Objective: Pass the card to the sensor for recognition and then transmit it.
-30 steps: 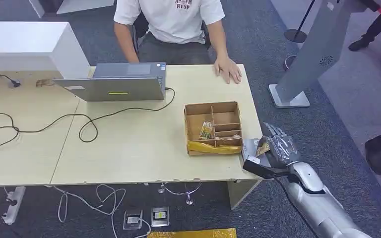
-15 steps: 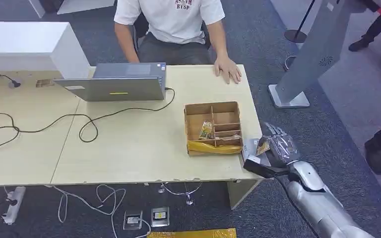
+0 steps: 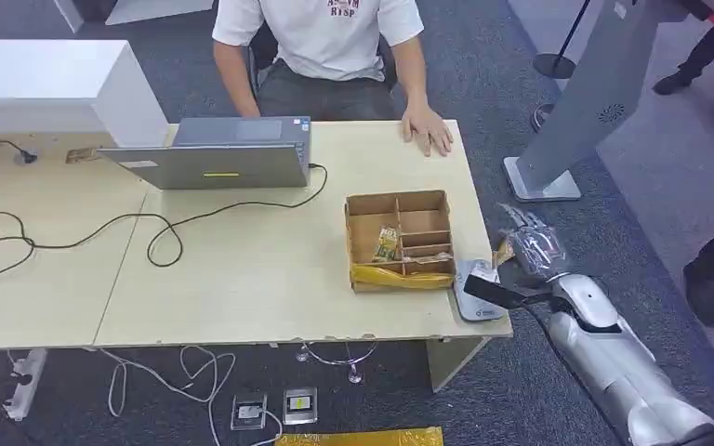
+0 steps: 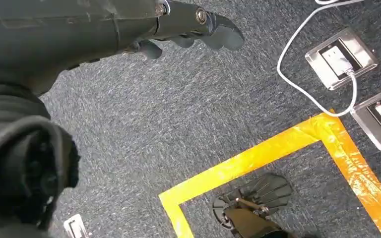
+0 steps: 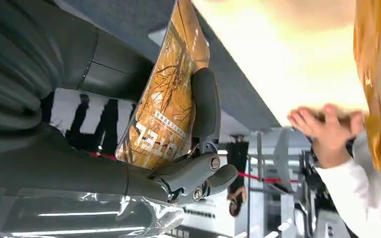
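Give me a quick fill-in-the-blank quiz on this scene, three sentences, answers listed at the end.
1. The right hand holds a ____.
2. The cardboard box sits on the ____.
3. Behind the laptop sits a ____ with one hand flat on the table.

Missing words: card; table; person

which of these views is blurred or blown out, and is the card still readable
Right wrist view: the table is washed out to bright yellow-white and the person's hand is smeared, yet the card in the right hand is sharp. Head and left wrist views: evenly lit, crisp.
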You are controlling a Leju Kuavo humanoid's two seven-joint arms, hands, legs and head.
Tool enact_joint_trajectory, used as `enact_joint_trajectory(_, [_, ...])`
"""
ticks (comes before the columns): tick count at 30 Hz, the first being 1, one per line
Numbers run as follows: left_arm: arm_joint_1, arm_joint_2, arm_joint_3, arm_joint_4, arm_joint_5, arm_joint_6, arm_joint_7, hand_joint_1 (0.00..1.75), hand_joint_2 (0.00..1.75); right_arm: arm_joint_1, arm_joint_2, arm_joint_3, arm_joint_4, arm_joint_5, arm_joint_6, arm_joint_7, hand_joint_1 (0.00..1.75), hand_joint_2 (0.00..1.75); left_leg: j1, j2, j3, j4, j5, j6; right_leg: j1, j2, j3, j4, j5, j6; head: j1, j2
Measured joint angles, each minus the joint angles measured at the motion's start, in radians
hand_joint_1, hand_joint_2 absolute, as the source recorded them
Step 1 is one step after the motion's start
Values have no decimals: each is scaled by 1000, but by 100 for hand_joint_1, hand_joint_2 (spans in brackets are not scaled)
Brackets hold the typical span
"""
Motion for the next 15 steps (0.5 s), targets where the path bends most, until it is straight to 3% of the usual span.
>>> enact_joint_trajectory(8, [-8, 0, 0, 0, -9, -2, -1, 0, 0, -132, -8, -10, 1, 36, -15, -41, 175, 175, 0, 0, 0, 0, 0, 0, 0, 0, 0, 0, 0, 0, 0, 0])
enact_joint_trajectory(15, [-28, 0, 0, 0, -32, -15, -4, 0, 0, -313, -6, -31, 0, 80, -3, -98, 175, 175, 0, 0, -1, 0, 0, 0, 0, 0, 0, 1, 0, 0, 0, 0])
